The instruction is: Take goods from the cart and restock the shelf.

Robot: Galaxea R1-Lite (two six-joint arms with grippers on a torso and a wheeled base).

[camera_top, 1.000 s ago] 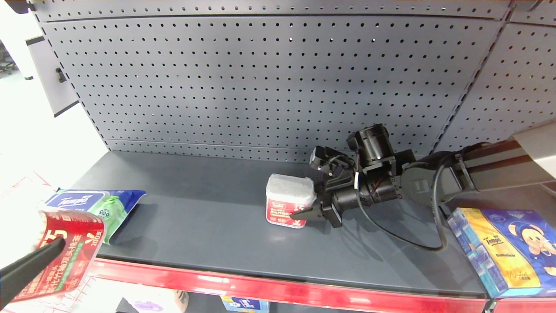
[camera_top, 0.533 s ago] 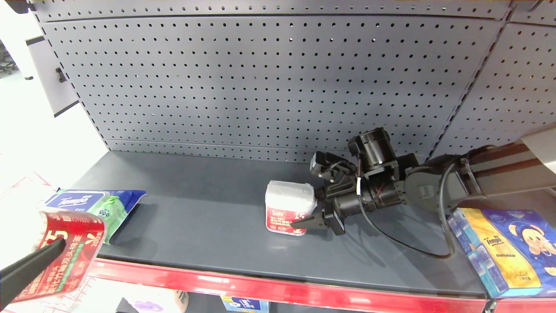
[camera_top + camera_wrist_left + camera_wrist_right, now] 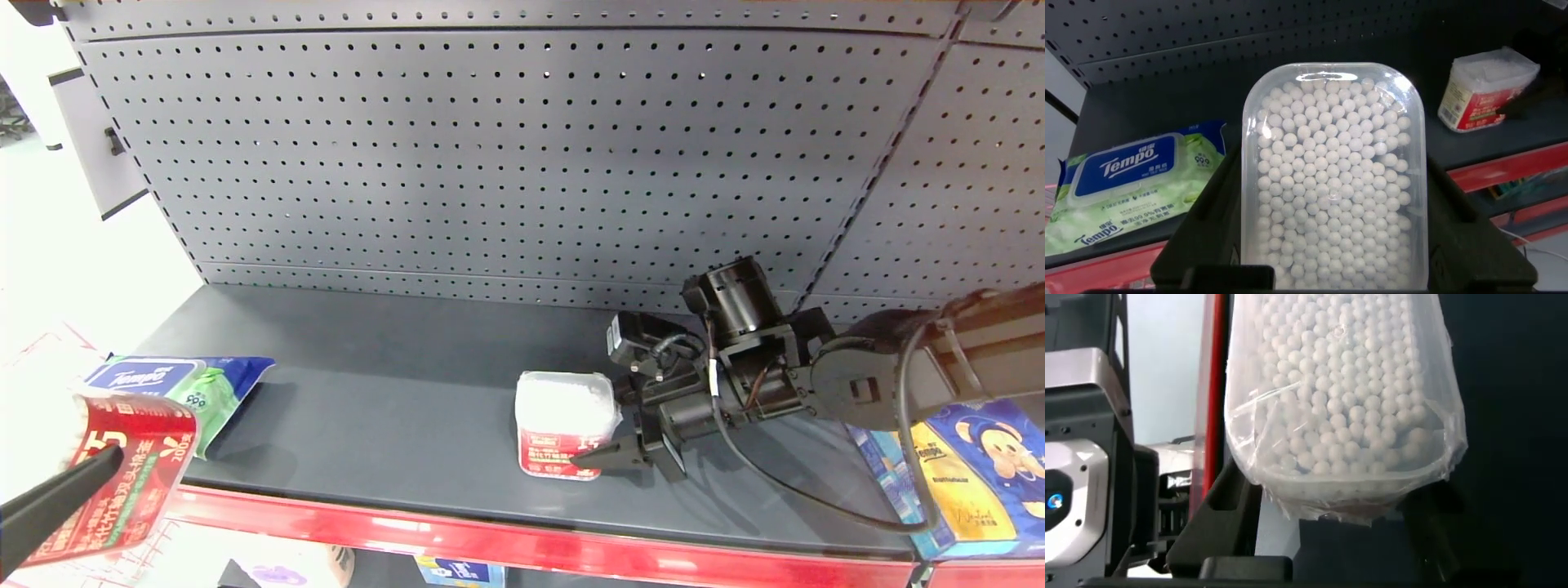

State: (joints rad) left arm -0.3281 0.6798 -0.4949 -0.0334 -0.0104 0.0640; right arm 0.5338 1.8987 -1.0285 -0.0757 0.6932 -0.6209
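A cotton swab box (image 3: 563,420) with a white top and red label is upright at mid-shelf, near the front. My right gripper (image 3: 589,437) is shut on it from the right; I cannot tell if the box touches the shelf (image 3: 392,408). In the right wrist view the same box (image 3: 1339,392) sits between the fingers (image 3: 1229,510). At the lower left, off the shelf's front edge, my left gripper (image 3: 102,474) is shut on a second cotton swab box (image 3: 122,482). Its clear lid (image 3: 1335,171) shows in the left wrist view.
A green and blue wet wipes pack (image 3: 175,388) lies at the shelf's left front corner. A blue and yellow tissue box (image 3: 971,474) sits at the right end. The pegboard back wall (image 3: 490,163) rises behind. The red front lip (image 3: 490,539) runs along the shelf edge.
My right gripper has moved its cotton swab box to the right and toward the shelf's front edge. The left gripper and its box have not moved.
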